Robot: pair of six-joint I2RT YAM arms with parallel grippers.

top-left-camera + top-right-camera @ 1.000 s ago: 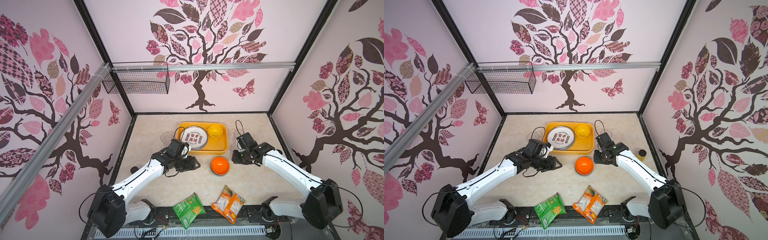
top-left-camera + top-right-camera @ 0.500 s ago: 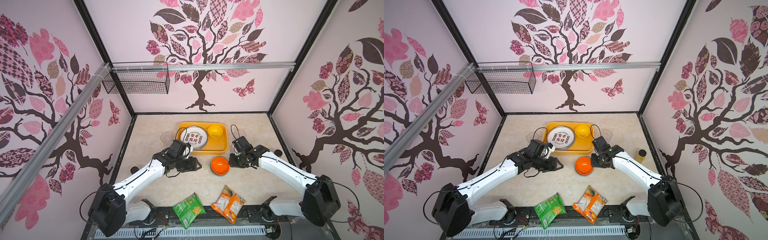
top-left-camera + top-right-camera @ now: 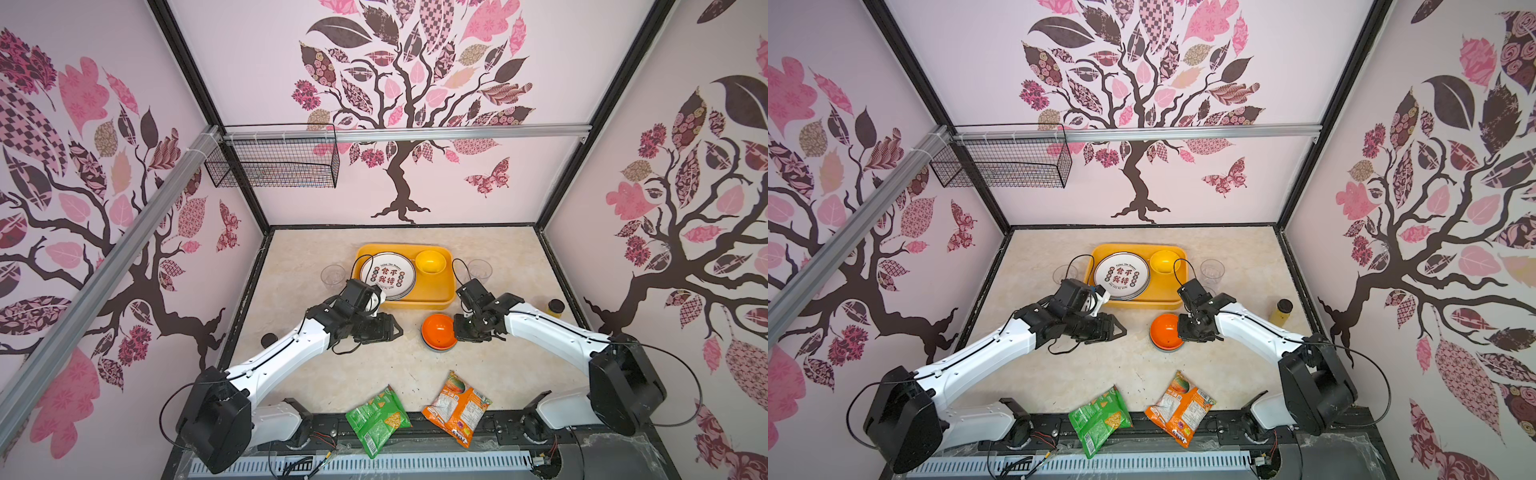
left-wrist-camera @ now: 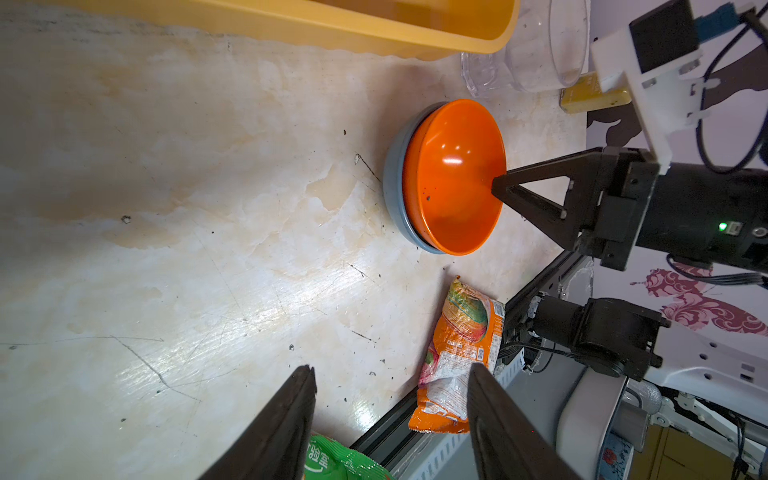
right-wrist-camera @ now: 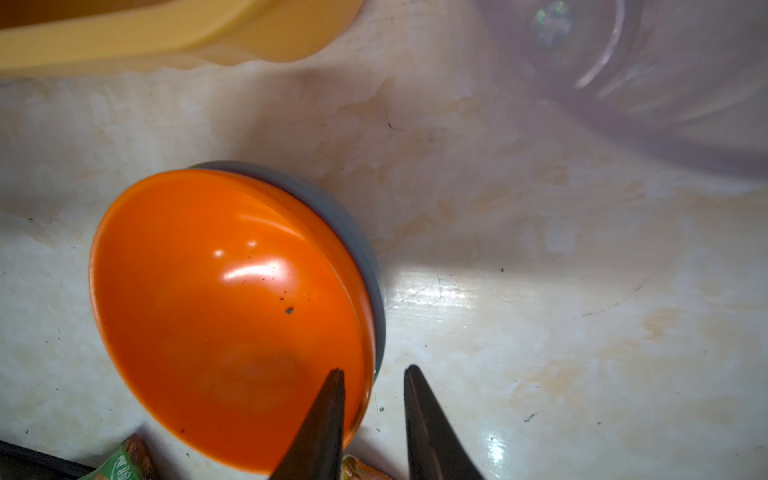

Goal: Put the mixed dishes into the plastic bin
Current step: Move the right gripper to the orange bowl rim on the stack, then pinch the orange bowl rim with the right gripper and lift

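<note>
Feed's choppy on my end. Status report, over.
Left pincer open, empty. Right pincer open, astride orange bowl's rim; that bowl sits in a grey one. Nothing between it and the bin.

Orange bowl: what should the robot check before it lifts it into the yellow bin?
1. The right gripper astride the rim of the orange bowl, one finger inside, one outside: ok.
2. Jaws closed on the rim: not ok, gaps show.
3. Only that bowl between the jaws: not ok; the grey bowl underneath has its rim there too.
4. The left gripper apart from the bowls, open, empty: ok.
5. Bare room in the plastic bin beside the plates: ok.
</note>
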